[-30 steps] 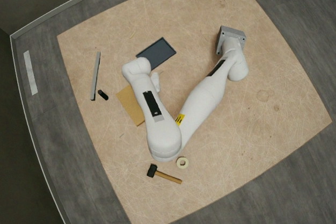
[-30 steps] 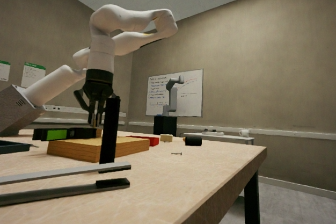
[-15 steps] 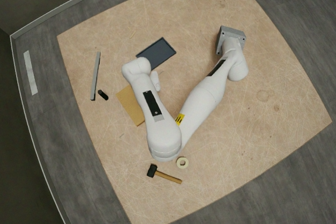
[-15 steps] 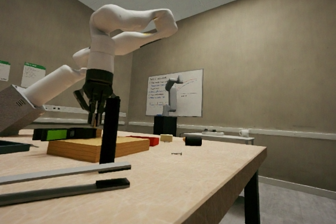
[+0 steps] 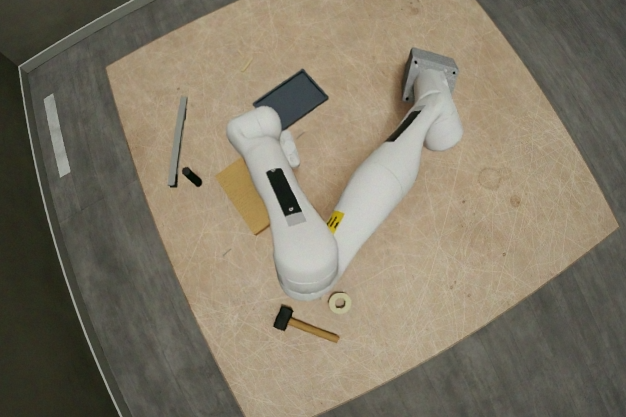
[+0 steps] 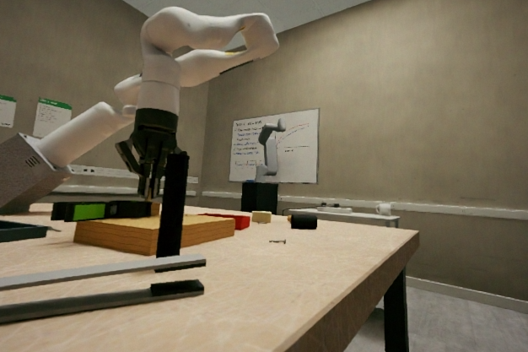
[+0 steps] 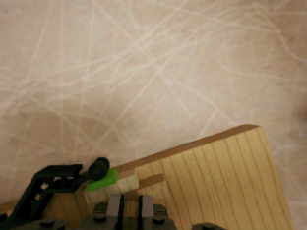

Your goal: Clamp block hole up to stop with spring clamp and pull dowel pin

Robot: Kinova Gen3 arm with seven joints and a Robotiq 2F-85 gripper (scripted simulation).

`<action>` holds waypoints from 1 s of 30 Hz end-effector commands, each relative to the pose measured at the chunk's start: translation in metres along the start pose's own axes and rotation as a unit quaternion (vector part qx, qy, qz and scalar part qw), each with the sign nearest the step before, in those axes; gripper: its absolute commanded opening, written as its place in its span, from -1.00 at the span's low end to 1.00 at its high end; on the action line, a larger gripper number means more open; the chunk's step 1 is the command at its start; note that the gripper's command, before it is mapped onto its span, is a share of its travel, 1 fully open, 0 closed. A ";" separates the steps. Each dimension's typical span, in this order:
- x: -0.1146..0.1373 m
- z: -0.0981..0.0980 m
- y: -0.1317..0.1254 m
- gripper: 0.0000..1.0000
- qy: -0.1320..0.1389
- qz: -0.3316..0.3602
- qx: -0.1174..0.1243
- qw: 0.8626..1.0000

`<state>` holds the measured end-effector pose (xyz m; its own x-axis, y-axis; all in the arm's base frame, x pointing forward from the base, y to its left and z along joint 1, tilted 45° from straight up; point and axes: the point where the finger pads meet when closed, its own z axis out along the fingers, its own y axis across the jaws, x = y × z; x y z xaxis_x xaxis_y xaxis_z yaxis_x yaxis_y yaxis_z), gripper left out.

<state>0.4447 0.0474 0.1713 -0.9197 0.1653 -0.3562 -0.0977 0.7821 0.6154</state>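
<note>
Black gripper (image 6: pixel 148 192) (image 7: pixel 131 213) nearly closed, gripping dowel pin (image 6: pixel 148 199) above bench board (image 5: pixel 240 194) (image 6: pixel 155 235) (image 7: pixel 221 172). Green-black clamp (image 6: pixel 88 211) (image 7: pixel 102 180) beside fingers. Pin's lower end unclear; arm (image 5: pixel 283 189) hides claw from above.

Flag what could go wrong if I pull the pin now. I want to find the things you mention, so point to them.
The gripper (image 6: pixel 148 194) (image 7: pixel 131 213) pinches the dowel pin (image 6: pixel 148 199) (image 7: pixel 130 211) by narrow fingertips; it could slip out.
The fingertips sit close beside the spring clamp (image 6: pixel 108 209) (image 7: pixel 64 172), so a sideways move might knock it.
A tight pin could drag the small block (image 7: pixel 127 184) up.
</note>
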 end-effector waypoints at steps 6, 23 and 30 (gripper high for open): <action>-0.001 -0.001 0.000 -0.80 -0.001 -0.019 0.000 1.000; -0.001 -0.001 0.000 -0.80 -0.001 -0.073 0.000 0.997; -0.001 -0.001 0.000 -0.80 -0.001 -0.099 0.000 0.995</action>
<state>0.4447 0.0472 0.1715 -0.8847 0.0151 -0.4659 -0.2693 0.7993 0.5373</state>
